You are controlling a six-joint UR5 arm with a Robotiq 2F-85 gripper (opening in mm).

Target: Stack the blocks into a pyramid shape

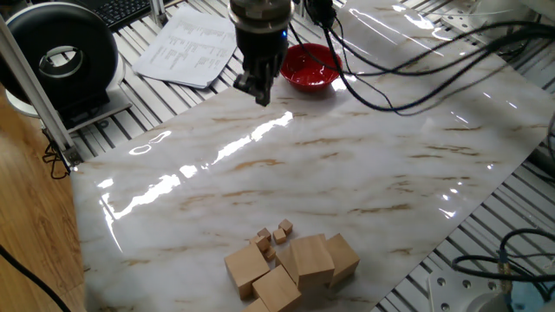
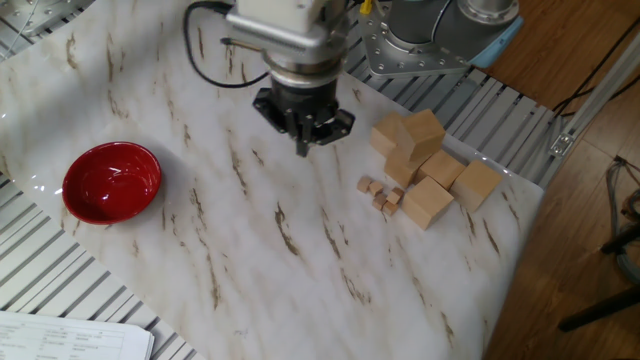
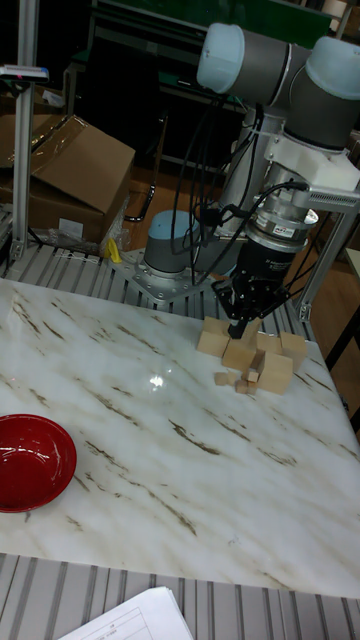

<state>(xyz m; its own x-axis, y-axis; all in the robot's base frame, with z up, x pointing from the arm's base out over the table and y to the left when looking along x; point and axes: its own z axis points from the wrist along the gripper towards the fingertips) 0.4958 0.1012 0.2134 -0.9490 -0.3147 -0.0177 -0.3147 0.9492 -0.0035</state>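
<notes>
Several large tan wooden blocks lie bunched near a table corner, one of them resting higher on its neighbours. The same pile shows in the one fixed view as blocks and in the tall view as blocks. No pyramid shape stands. My gripper hangs above the marble, left of the pile and apart from it, fingers together with nothing in them. It is also seen as the gripper beside the bowl and the gripper in front of the pile.
A red bowl sits on the table's far side from the pile. Tiny wooden cubes lie just beside the big blocks. Papers and a black round device rest off the marble top. Cables trail from the arm.
</notes>
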